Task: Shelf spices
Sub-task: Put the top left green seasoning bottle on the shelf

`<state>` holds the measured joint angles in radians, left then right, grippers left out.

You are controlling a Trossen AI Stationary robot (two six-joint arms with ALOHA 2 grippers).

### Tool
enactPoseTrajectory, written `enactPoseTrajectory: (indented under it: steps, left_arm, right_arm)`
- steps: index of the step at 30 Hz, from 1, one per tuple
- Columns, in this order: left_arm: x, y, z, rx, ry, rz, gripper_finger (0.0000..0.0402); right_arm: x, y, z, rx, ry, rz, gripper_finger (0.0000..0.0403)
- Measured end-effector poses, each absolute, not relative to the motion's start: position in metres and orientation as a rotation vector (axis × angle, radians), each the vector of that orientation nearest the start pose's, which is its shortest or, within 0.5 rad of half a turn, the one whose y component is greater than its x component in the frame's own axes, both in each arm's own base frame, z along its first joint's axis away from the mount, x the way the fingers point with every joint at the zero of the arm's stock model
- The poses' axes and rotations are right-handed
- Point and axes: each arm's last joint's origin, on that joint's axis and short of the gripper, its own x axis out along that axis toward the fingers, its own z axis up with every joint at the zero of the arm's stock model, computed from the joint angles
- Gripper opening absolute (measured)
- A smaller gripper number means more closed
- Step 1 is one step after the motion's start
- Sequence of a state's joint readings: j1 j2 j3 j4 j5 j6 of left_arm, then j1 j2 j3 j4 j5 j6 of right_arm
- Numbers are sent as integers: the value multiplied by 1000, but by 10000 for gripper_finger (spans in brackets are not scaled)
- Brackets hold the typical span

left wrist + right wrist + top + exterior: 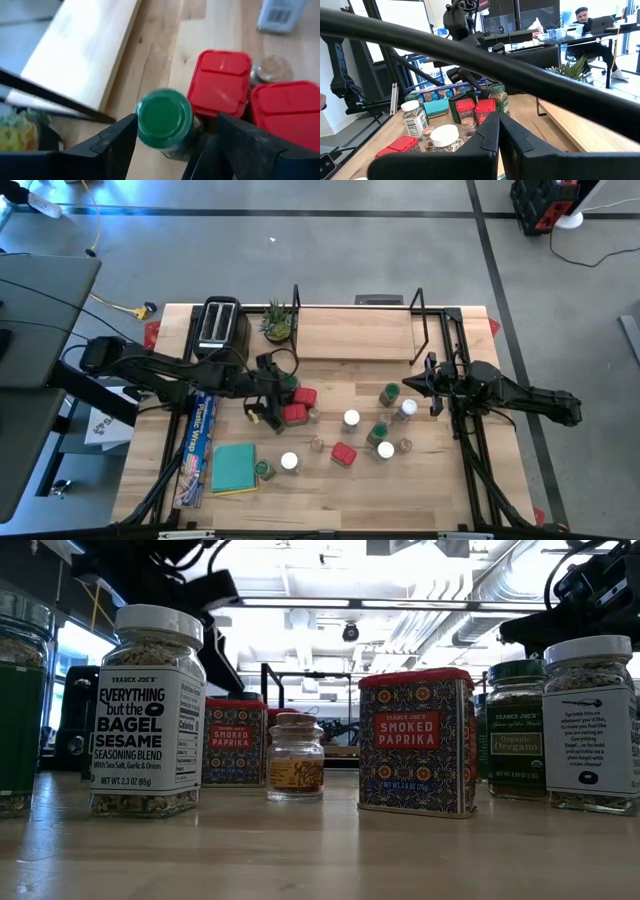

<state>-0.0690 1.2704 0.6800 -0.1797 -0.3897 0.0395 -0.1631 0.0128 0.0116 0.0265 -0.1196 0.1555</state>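
Green-lidded jar (164, 119) stands on the table between the left gripper's (170, 137) parted fingers, just beside two red tins (220, 82) and short of the shelf (355, 332); closing off-centre could tip it into them, while the right gripper (498, 131), fingers together, waits.

The shelf (355, 332) stands at the table's (400, 490) far edge, a toaster (219, 323) and plant (278, 322) to its left. Spice jars (350, 420) scatter before it; a pad (233, 468) lies front-left.
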Motion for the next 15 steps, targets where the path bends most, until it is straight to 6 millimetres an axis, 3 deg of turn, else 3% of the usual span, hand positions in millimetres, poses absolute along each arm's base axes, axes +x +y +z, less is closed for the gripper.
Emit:
enactPoseTrajectory:
  steps: [8, 15]
  left_arm:
    - [244, 10, 207, 222, 774, 79, 267]
    - [242, 30, 206, 234, 784, 88, 284]
  right_arm:
    - [97, -12, 169, 152, -28, -41, 0]
    - [97, -12, 169, 152, -28, -41, 0]
